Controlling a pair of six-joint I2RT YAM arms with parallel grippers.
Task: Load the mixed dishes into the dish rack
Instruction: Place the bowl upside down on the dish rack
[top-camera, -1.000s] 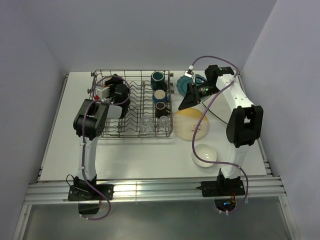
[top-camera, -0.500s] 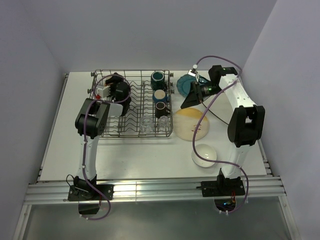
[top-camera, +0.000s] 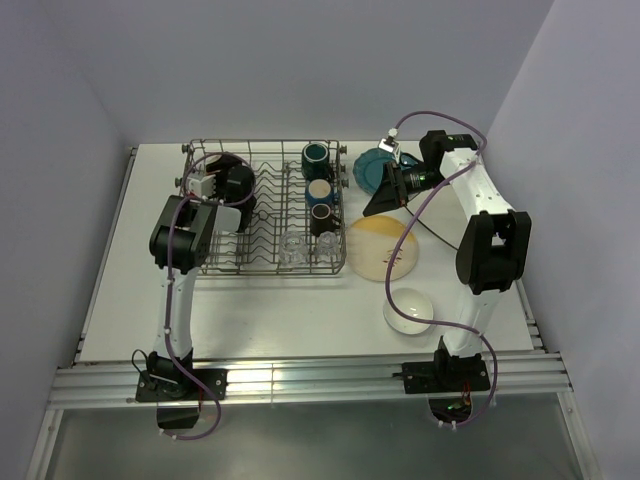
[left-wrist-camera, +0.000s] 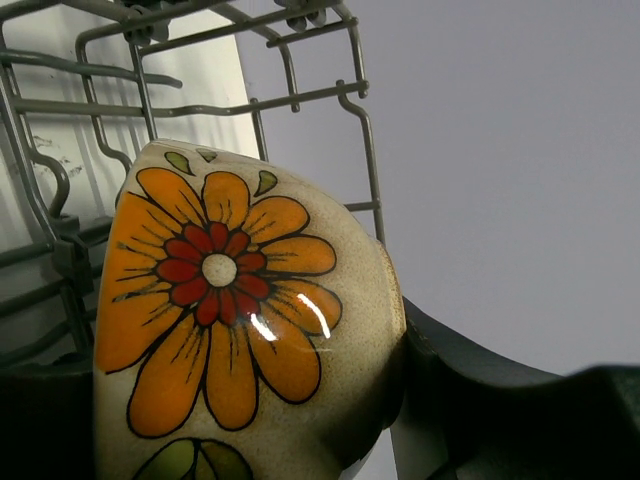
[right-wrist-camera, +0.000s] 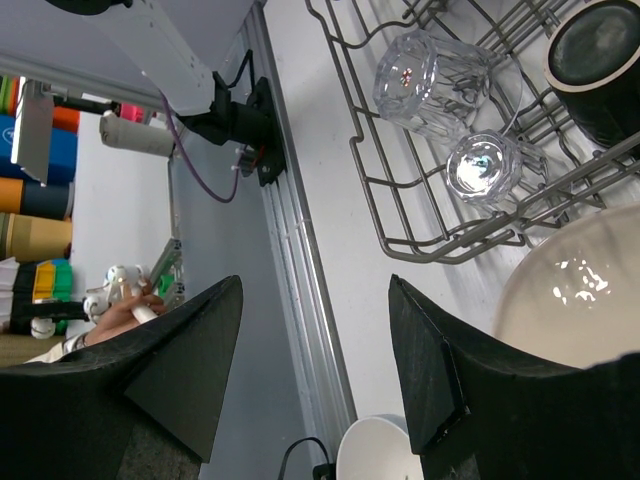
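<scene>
Right gripper (right-wrist-camera: 315, 300) has edged toward the right of the top view, baring more of the teal scalloped plate (top-camera: 372, 165). Its fingers are spread with nothing between them. Lower in that frame lie the round yellow-cream plate (top-camera: 385, 250) and a glossy white bowl (top-camera: 410, 307). Left gripper (top-camera: 232, 186), upper left, sits inside the wire dish rack (top-camera: 268, 215) — pinching a glazed flowered bowl (left-wrist-camera: 240, 300), cream with orange petals. Rack's right side holds three dark mugs (top-camera: 319, 190) and two ribbed clear glasses (right-wrist-camera: 425, 75).
</scene>
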